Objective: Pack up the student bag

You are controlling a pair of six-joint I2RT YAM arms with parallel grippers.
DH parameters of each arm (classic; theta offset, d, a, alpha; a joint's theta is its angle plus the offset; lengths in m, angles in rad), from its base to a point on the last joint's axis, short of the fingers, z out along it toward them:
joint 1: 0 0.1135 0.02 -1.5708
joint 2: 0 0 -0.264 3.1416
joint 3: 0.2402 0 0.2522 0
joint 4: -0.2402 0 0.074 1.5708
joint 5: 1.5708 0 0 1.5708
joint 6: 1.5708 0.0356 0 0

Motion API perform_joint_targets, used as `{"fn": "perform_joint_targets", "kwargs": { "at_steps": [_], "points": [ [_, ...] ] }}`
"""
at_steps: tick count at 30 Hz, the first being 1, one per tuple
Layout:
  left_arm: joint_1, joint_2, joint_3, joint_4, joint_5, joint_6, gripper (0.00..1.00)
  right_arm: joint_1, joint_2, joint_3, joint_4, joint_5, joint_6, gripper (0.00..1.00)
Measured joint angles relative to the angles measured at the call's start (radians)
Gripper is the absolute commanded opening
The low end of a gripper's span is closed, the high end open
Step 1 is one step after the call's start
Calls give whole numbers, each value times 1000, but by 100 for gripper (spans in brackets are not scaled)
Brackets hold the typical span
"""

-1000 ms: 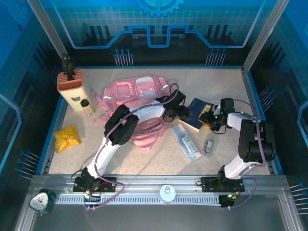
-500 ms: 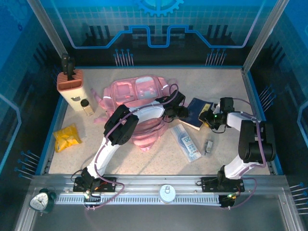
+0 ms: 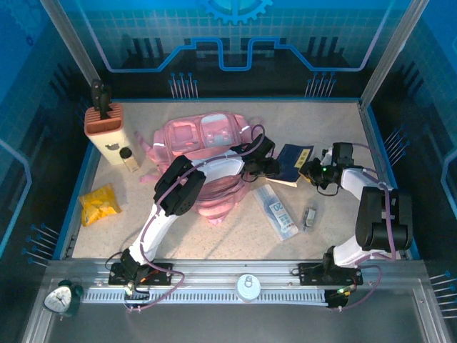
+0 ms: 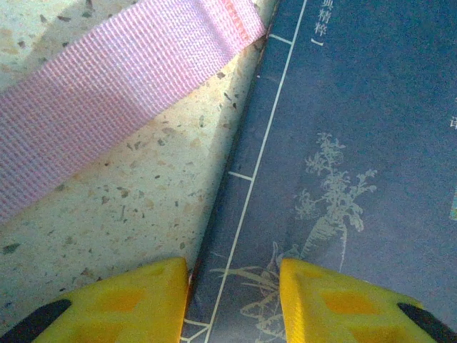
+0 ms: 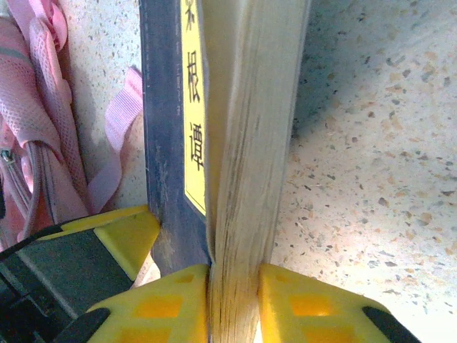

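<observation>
Navy book point(image 5: 168, 107), pages pinched in right gripper point(image 5: 234, 286) (clear at its wrist), left gripper point(image 4: 234, 286) parted over cover

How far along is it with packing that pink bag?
Early, it seems. Done: nothing visibly packed; the bag lies on the table with a yellow packet, a bottle and a white pack around it. In hand: the right hand pinches the book by its pages, the left hand open at its cover. Left: getting the book and the rest inside.

Speckled table point(image 3: 214, 239) — student bag point(image 3: 203, 139), book point(image 3: 294, 158), yellow packet point(image 3: 98, 204).
</observation>
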Motion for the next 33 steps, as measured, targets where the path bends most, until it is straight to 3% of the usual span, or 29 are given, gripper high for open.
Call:
{"fn": "perform_joint_targets", "kwargs": {
  "at_steps": [6,19,29,33],
  "points": [
    [0,0,0,-1,-1,5,41,-17,-4,-14,12,-27,12,14],
    [7,-60,12,-60,0,19,58,-32,-88,-30,26,-87,34,2],
    [80,-465,-341,125,31,-93,76,-25,-223,-21,-67,-152,-16,0],
    [121,-541,-486,220,68,-187,79,1,-261,-1,-108,-191,-24,0]
  ]
}}
